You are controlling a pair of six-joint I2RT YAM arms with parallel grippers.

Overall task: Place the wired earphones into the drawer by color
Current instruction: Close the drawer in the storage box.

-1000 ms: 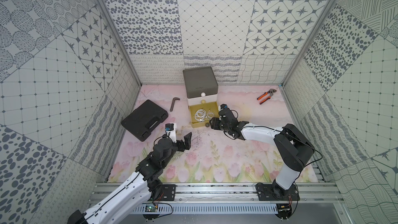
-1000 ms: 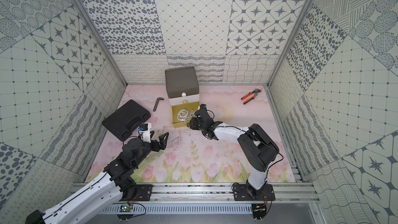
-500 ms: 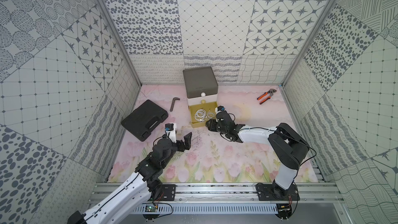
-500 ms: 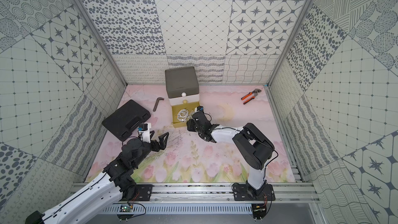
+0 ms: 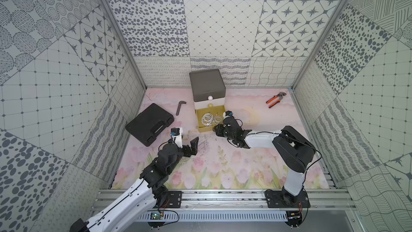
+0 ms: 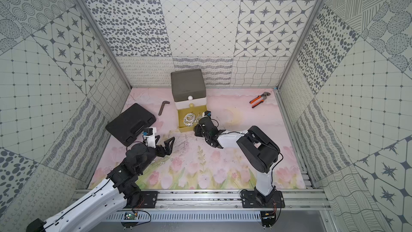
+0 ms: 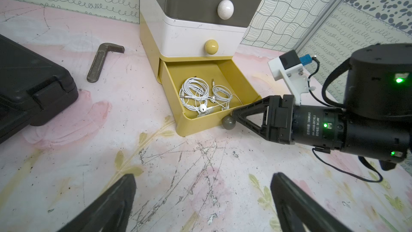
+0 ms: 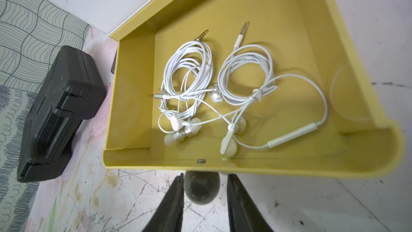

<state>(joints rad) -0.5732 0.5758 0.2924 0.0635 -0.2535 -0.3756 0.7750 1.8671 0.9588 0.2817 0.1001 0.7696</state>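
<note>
The drawer [image 5: 207,85] [image 6: 188,84] stands at the back middle, grey on top, white in the middle. Its yellow bottom tier [image 7: 191,126] [image 8: 278,170] is pulled out. Coils of white wired earphones [image 5: 208,118] [image 6: 190,118] [image 7: 196,95] [image 8: 189,81] lie inside it. My right gripper [image 5: 217,129] [image 6: 197,130] [image 8: 205,176] is at that tier's front, its jaws either side of the grey ball knob [image 8: 201,189] [image 7: 228,123]. One finger touches the knob; a gap shows at the other. My left gripper [image 5: 188,140] [image 6: 163,139] [image 7: 202,176] hangs wide open and empty over the mat, in front and to the left of the drawer.
A flat black case [image 5: 149,124] [image 7: 26,85] lies at the left. A grey bent wrench [image 5: 180,107] [image 7: 100,62] lies between it and the drawer. Orange-handled pliers [image 5: 275,99] [image 6: 258,99] lie at the back right corner. Patterned walls close in three sides.
My right gripper has shifted only slightly at the open tier's front knob, and its jaws have narrowed around it. The left arm has stayed still.
</note>
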